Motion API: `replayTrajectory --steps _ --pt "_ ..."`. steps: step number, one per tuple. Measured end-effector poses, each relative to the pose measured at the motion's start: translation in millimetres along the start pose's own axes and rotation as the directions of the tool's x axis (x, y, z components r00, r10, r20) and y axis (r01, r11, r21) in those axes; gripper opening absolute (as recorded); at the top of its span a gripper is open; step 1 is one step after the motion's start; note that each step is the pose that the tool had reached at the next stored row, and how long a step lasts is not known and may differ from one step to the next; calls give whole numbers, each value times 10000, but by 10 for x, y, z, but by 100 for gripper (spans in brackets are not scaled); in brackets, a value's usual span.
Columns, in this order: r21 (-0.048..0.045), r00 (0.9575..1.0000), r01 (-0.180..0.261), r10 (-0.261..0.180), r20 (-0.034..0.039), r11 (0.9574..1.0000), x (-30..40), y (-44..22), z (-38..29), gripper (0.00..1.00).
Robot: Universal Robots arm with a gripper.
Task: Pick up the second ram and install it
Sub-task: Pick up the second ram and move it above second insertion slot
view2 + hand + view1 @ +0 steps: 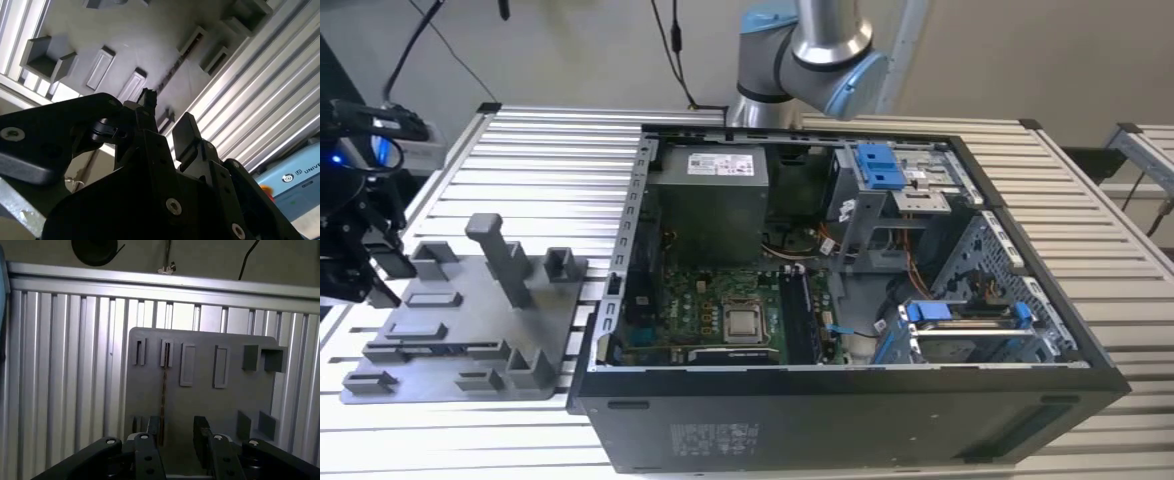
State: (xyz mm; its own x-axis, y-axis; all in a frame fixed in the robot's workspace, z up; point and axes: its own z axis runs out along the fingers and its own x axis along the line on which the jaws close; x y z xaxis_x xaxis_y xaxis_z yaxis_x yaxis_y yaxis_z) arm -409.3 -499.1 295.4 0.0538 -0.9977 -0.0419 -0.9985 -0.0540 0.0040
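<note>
Under everything runs the ribbed aluminium table, silver slats from edge to edge. On it sits the big black open computer case, side panel off, its green motherboard lying flat inside.

Towards the exterior view's left of the case, just beside it on the slats, lies the grey plastic fixture plate, with upright posts and narrow slots across its top. I'm hanging right over that plate, well apart from the case.

My black two-fingered pincer is parted, a clear gap between the fingers, and it has hold of nothing.

And there it is, the second ram: a thin, flat memory stick standing on edge in one of the plate's long slots, seen edge-on as a slim dark line. In both wrist views that line runs towards the gap between my fingers, closer to one finger than the other. Whether that finger touches it, I cannot tell.
</note>
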Motion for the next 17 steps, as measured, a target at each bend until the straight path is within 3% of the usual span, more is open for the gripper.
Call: replayTrajectory --steps 9,13,17 --pt "0 10000 0 0 0 10000 2 0 48 42" --pt "0 10000 15 -15 9 10000 14 0 106 42" --pt "2 9999 73 -73 87 10000 17 9 165 42"
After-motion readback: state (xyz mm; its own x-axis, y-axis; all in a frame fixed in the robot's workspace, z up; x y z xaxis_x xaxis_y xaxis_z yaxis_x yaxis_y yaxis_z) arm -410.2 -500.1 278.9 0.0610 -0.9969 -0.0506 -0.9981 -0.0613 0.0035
